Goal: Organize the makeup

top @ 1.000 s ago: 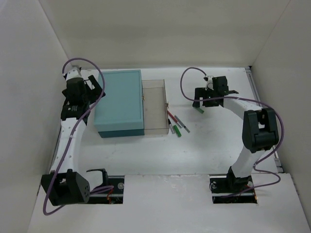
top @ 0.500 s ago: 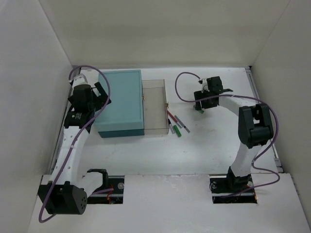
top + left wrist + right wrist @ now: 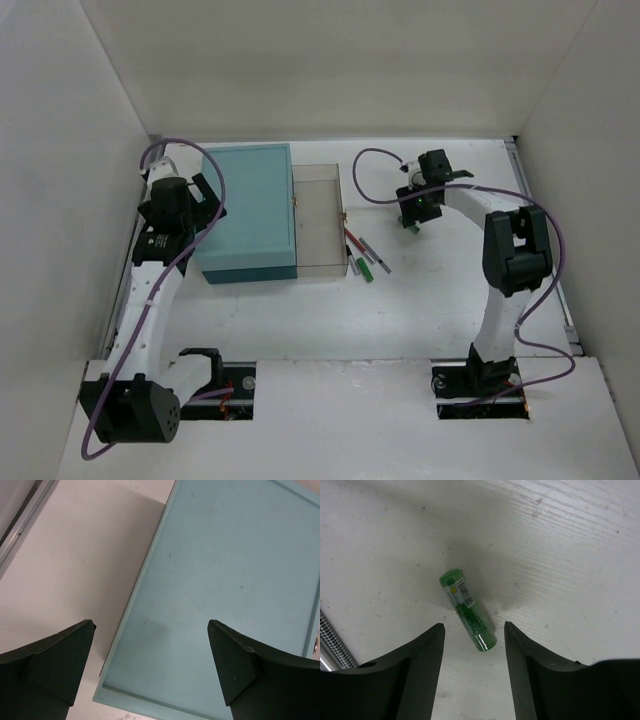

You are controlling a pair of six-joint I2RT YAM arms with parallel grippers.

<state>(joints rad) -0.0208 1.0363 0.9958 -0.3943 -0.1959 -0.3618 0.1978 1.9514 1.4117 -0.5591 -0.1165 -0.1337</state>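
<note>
Here my right gripper [image 3: 473,625], jaws apart, straddles the small glossy green plastic tube [image 3: 465,605], probably light, stiff and slippery, so I should pinch its middle.

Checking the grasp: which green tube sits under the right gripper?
The lone green tube between the right gripper fingers; the other tube lies beside the pencils.

The top external camera sits high above and behind the near edge of the white desk [image 3: 400,310], facing down and forward over its whole surface. The left wrist camera looks steeply down from close range at the flat teal rectangular box [image 3: 225,580] by the far left corner. The right wrist camera, closer still, faces straight down on a small green plastic tube [image 3: 467,611] toward the far right. Both patches lie inside the overhead view.
</note>
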